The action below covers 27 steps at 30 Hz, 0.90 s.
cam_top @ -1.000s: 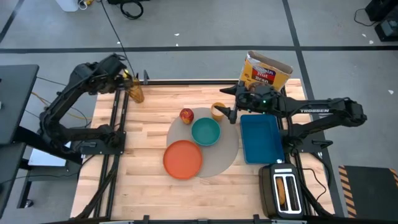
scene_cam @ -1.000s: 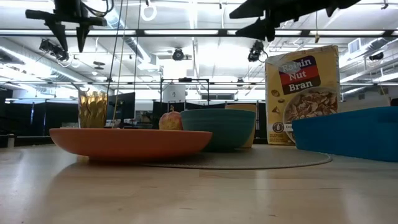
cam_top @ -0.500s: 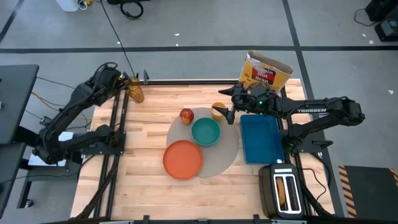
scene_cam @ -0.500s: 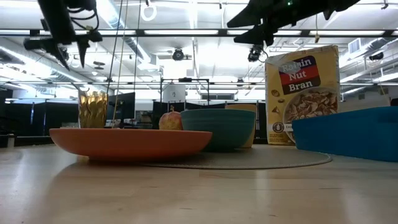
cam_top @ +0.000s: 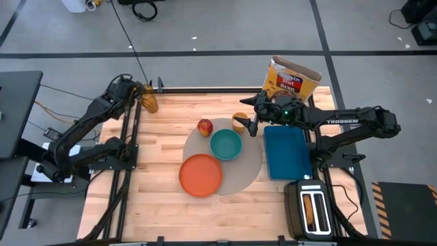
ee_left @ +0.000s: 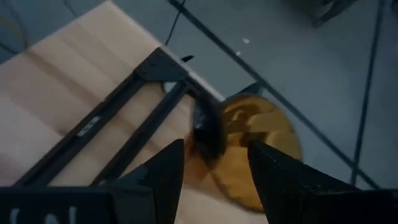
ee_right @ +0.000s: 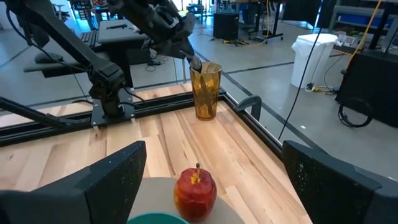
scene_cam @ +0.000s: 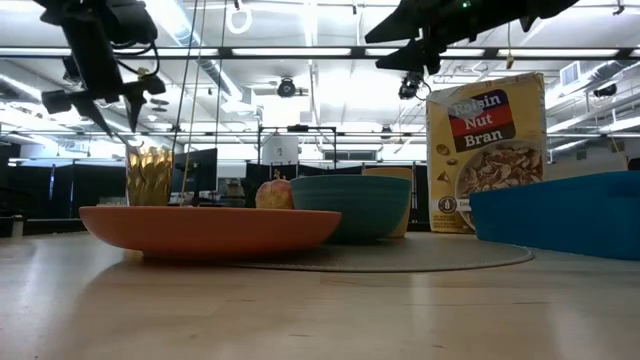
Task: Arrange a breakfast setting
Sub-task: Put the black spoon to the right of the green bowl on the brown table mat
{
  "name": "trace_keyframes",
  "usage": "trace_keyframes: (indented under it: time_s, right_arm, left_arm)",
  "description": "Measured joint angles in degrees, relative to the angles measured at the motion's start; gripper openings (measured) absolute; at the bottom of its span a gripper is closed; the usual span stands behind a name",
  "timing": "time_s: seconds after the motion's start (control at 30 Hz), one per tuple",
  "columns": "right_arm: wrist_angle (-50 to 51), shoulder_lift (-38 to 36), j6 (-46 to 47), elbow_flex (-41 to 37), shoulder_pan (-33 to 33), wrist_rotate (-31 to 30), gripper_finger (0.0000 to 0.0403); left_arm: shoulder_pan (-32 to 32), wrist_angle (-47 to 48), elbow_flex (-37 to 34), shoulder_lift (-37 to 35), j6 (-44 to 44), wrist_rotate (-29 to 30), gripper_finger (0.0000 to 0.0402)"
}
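Observation:
A round grey placemat (cam_top: 247, 171) lies mid-table with an orange plate (cam_top: 201, 174), a teal bowl (cam_top: 225, 144), a red apple (cam_top: 205, 126) and a small yellow-orange cup (cam_top: 239, 121) on it. An amber glass (cam_top: 148, 100) stands at the table's far left corner. My left gripper (cam_top: 134, 87) is open just above the glass (ee_left: 255, 146), pointing down at its rim, and also shows in the low view (scene_cam: 108, 108). My right gripper (cam_top: 253, 124) is open in the air beside the cup, facing the apple (ee_right: 194, 190). A spoon shows in the glass and a bagel in the toaster.
A Raisin Bran cereal box (cam_top: 292, 78) stands at the far edge. A blue tray (cam_top: 287, 152) lies right of the placemat, with a black toaster (cam_top: 311, 208) at the near right corner. Black frame rails (cam_top: 130, 137) run along the table's left side. Bare wood lies left of the placemat.
My left gripper has come down from high above the table's far left corner toward the amber glass and now hangs just over its rim, still open. The right arm and the tableware have kept their places.

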<state>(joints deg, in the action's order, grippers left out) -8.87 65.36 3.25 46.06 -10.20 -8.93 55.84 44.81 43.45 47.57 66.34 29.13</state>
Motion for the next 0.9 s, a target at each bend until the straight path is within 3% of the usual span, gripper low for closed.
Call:
trace_keyframes:
  time_s: [0.27,0.7,0.9]
  right_arm:
    - [0.0,0.0,0.0,0.0,0.0,0.0,0.0381]
    - [0.0,0.0,-0.9,0.0,-0.1,-0.3,0.0381]
    - [0.0,0.0,-3.0,0.0,-0.2,-0.9,0.0381]
  left_arm:
    - [1.5,-3.1,-2.3,0.0,-0.2,0.0,0.0155]
    - [-0.3,-9.7,-2.2,-0.1,-3.9,0.3,0.0015]
    - [-2.1,-12.2,-2.3,0.0,-5.5,0.2,0.0008]
